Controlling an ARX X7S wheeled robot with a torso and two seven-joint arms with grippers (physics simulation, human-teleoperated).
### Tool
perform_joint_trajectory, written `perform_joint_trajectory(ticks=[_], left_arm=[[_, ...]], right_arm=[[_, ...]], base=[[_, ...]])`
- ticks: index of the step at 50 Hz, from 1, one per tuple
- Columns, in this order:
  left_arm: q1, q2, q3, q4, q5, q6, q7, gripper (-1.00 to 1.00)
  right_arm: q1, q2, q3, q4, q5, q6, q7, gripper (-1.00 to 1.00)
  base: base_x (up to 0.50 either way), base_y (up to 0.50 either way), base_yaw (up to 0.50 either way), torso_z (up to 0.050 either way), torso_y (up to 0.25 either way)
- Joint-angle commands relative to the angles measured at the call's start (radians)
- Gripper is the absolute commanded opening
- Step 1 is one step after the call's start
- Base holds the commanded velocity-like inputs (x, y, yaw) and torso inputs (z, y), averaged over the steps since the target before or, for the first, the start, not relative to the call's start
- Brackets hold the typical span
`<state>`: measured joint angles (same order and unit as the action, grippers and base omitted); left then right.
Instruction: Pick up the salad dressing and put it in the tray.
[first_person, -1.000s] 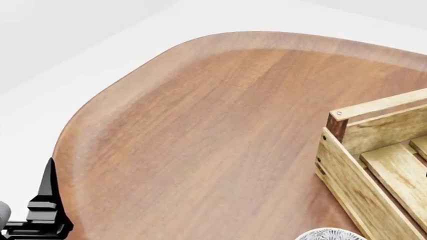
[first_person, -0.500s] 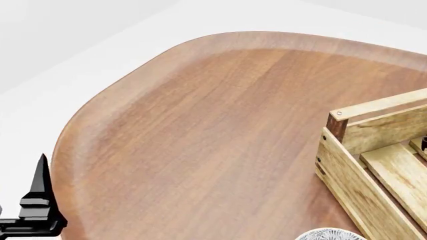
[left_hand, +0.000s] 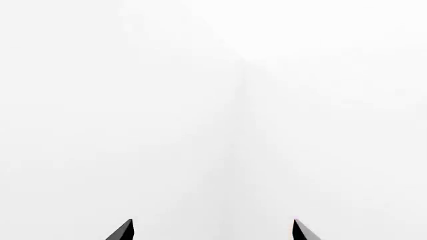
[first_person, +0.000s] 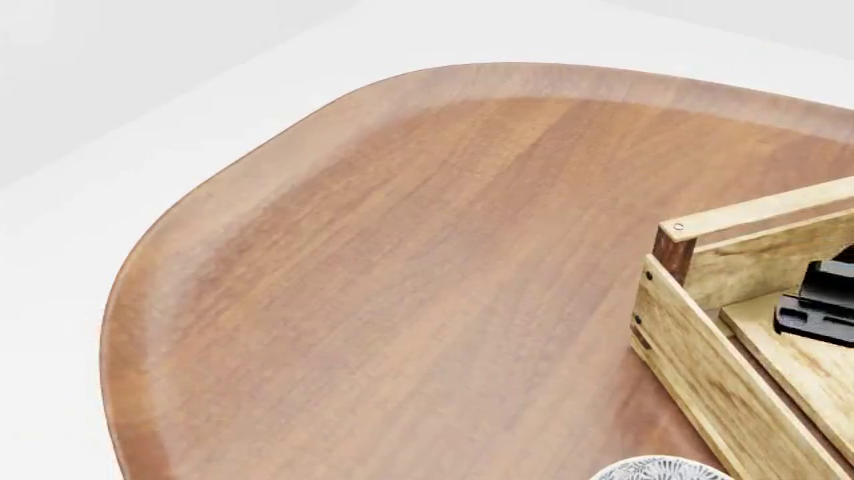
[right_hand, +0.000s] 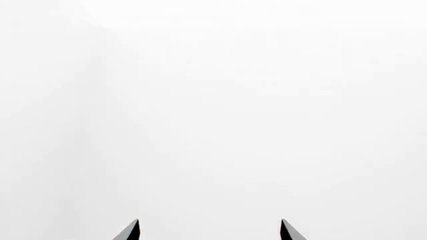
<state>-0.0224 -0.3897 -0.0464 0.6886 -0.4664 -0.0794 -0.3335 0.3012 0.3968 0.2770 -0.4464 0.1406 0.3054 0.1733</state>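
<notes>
1. Both pincers – left (left_hand: 212, 231), right (right_hand: 208, 230) – are gaping, holding nothing, facing blank white.
2. The dressing is showing nowhere.
3. A dark part, probably the right arm, is hanging over the tray (first_person: 694, 335) on the table (first_person: 400, 280).

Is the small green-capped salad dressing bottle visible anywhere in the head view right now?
No; only the brown wooden table, the light-wood slatted crate, a grey-white patterned bowl's rim and a black gripper part show.

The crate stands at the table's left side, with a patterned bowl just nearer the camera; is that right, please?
Not quite: the head view shows the crate at the right side of the table. The patterned bowl is indeed just nearer the camera.
</notes>
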Motion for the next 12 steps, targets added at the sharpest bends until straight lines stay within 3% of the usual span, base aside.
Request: perform_joint_trajectory(ticks=[1, 12], left_arm=[[0.055, 0.025, -0.071, 0.061, -0.045, 0.164, 0.036, 1.0], [0.071, 0.035, -0.086, 0.08, -0.075, 0.237, 0.065, 1.0]], right_arm=[[-0.194, -0.062, 0.076, -0.343, 0.062, -0.086, 0.006, 1.0], [-0.295, -0.142, 0.099, -0.381, 0.079, -0.312, -0.003, 1.0]], base=[[0.0, 0.0, 0.0, 0.0, 0.0], [0.0, 0.0, 0.0, 0.0, 0.0]])
